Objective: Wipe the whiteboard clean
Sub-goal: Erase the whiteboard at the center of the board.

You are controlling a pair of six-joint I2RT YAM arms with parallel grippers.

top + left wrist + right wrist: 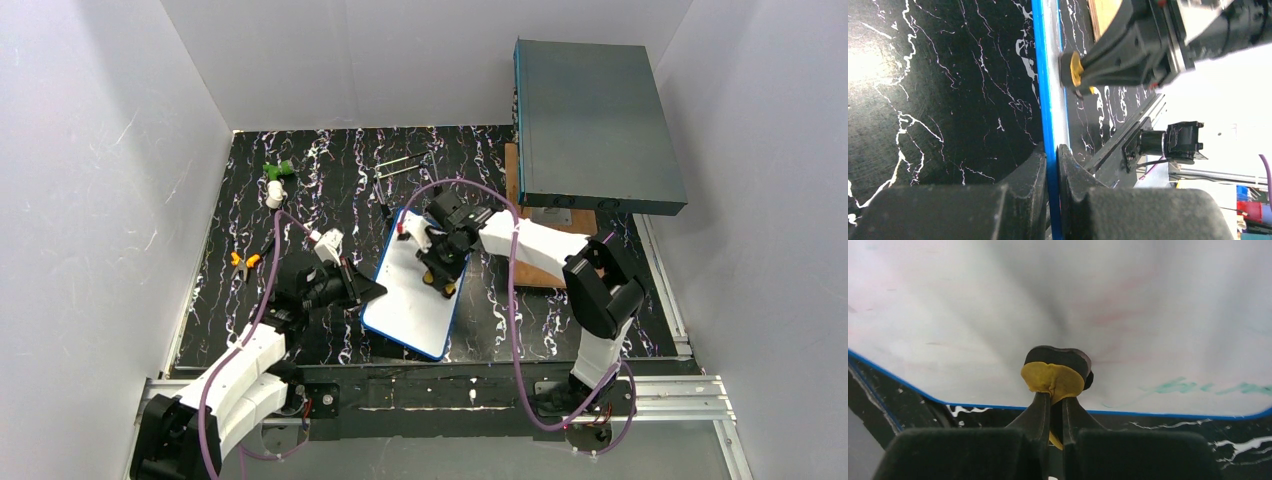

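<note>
Both grippers are closed. My left gripper (1052,155) clamps the blue frame of the whiteboard (415,305), which sits mid-worktop toward the near edge. My right gripper (440,272) pinches a yellow eraser (1053,376) against its face. Step: wiping. Green marks (1198,387) are left; the next stroke should sweep over them with even pressure.

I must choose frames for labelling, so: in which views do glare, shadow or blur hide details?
Top external: even light, sharp. Left wrist: glare on the table at upper left. Right wrist: grey shadow on the whiteboard above the eraser; near fingers blurred.
</note>
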